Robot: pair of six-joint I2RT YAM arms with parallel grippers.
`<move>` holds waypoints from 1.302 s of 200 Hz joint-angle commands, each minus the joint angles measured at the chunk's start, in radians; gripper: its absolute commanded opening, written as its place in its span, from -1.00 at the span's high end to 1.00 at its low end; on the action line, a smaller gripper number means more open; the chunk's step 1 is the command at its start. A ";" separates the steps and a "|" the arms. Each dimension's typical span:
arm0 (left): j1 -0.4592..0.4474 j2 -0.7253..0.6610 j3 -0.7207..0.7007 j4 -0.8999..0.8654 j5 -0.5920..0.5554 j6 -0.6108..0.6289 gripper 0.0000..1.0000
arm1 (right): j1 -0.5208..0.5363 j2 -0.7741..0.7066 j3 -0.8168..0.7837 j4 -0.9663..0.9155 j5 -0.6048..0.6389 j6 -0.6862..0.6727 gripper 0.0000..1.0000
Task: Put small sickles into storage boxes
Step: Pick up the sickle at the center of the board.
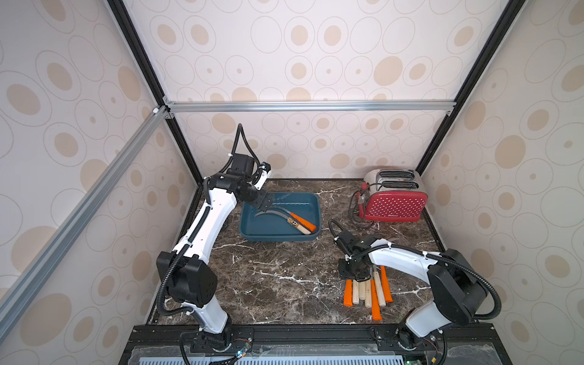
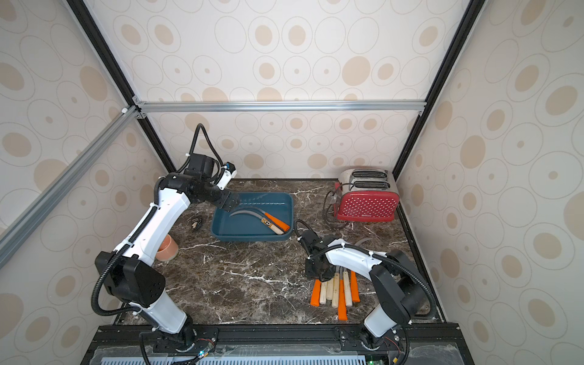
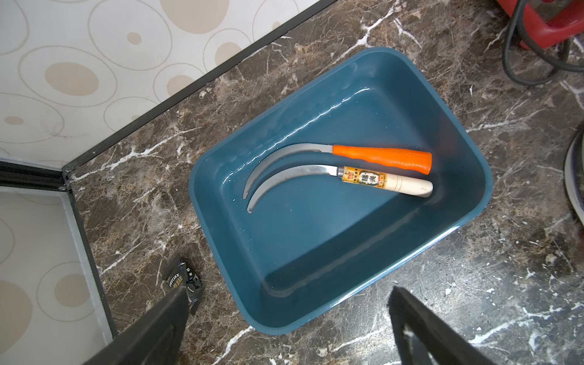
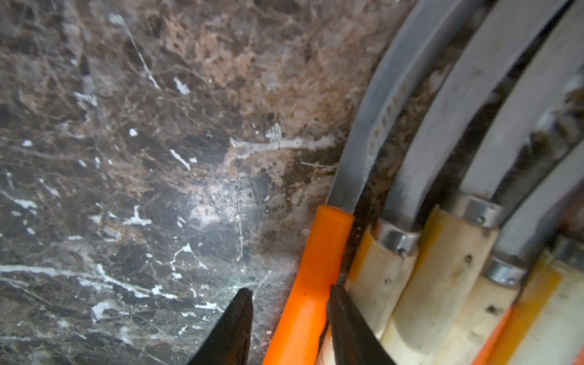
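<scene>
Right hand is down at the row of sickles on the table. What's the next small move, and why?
Probably close the right hand on the outermost orange handle. Its fingers straddle that handle: one sits over the bare table, and the other is wedged against the neighbouring wooden handle. A gap shows on the table side, so the handle is not gripped yet.

The left arm [image 1: 205, 218] stretches toward one o'clock, left gripper [image 3: 287, 290] angled down, jaws wide apart. The right arm [image 1: 398, 257] folds toward eleven o'clock, right gripper [image 4: 290, 290] pointing down, jaws narrowly parted.
</scene>
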 commanded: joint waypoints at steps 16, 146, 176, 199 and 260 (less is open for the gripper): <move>-0.004 -0.045 -0.013 -0.005 -0.011 0.032 -0.98 | 0.006 0.044 -0.005 -0.035 0.025 0.020 0.13; -0.004 -0.053 -0.030 0.004 -0.013 0.029 -0.98 | 0.044 0.173 0.101 0.019 0.006 -0.035 0.34; -0.004 -0.056 -0.034 0.005 -0.013 0.028 -0.98 | 0.044 0.202 0.127 0.037 0.007 -0.043 0.36; -0.004 -0.058 -0.036 0.004 -0.018 0.029 -0.98 | 0.047 0.218 0.141 0.041 0.011 -0.046 0.40; -0.004 -0.065 -0.030 0.007 -0.017 0.029 -0.98 | 0.054 0.176 0.106 0.021 0.004 -0.035 0.12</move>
